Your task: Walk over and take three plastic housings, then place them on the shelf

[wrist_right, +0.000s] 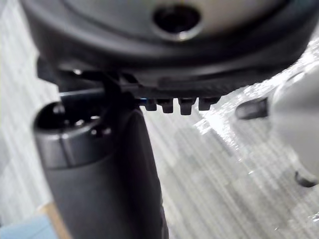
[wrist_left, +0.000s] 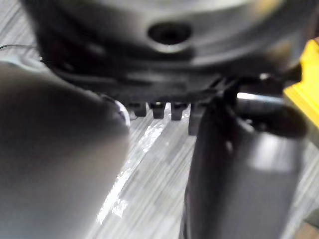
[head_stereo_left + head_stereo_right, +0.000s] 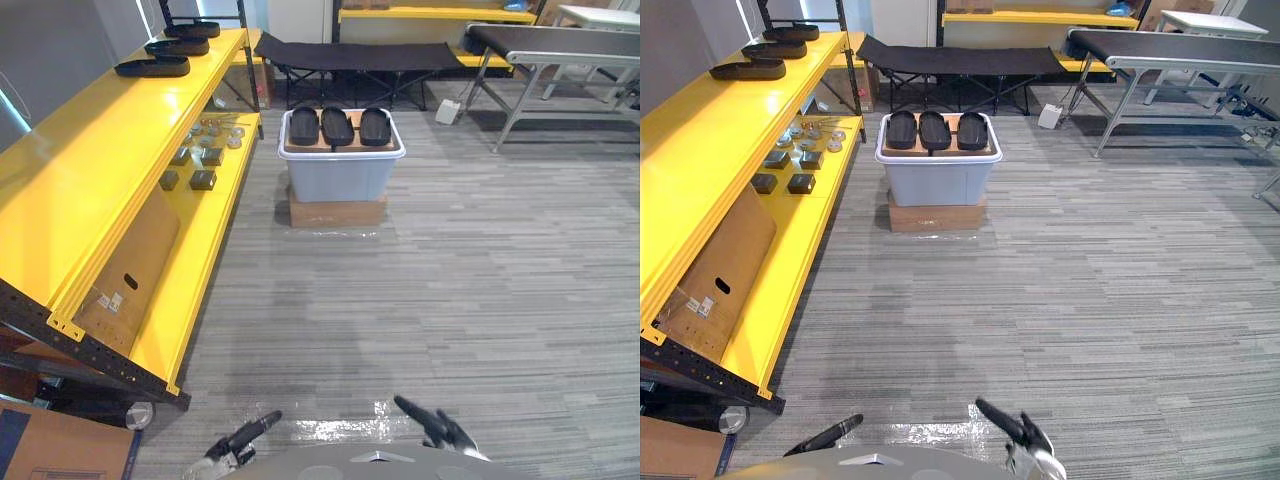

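The housings [image 3: 337,126] looked matt black plastic, the bin [image 3: 340,178] smooth grey plastic, the cardboard box [image 3: 337,211] plain brown, the shelf [image 3: 90,170] glossy yellow-painted metal, the floor [image 3: 450,290] finely streaked.

head eyes: looking down; sharing floor [image 3: 450,280] | wrists: close above floor

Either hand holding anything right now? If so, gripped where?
Nothing is held. The left hand and right hand are low, fingers straight, both empty. The three black plastic housings lie on top of the grey bin, far ahead of both hands.
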